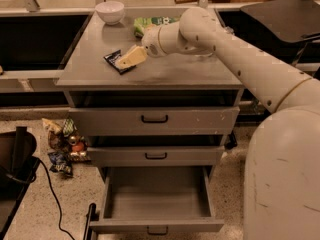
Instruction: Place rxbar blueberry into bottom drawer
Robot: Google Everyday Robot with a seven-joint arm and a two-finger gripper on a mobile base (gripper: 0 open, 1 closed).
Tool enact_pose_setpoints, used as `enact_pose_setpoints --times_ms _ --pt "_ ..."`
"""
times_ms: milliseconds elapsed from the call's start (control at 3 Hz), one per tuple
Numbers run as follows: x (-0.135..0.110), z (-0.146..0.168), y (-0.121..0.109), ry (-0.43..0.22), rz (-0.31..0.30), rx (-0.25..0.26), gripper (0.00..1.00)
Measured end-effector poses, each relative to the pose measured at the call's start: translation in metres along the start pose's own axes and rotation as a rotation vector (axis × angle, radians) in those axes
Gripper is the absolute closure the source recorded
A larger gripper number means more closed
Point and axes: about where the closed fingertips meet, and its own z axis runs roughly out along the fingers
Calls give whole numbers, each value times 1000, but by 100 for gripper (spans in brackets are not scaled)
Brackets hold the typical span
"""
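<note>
The rxbar blueberry (114,60) is a small dark navy wrapper lying flat on the grey cabinet top (165,74), left of centre. My gripper (129,58) reaches in from the right and hangs directly over the bar's right end, its pale fingers covering part of it. The bottom drawer (156,199) is pulled out and shows a bare grey inside, with its small black handle at the front edge.
A white bowl (110,11) stands at the back left of the cabinet top. A green snack bag (150,25) lies behind my wrist. The two upper drawers (154,120) are slightly ajar. Loose snack packets (62,146) and a black cable (50,189) lie on the floor at left.
</note>
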Motion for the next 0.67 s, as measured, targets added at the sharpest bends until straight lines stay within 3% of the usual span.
enact_pose_setpoints --times_ms 667 --pt "9 40 33 35 60 -67 0"
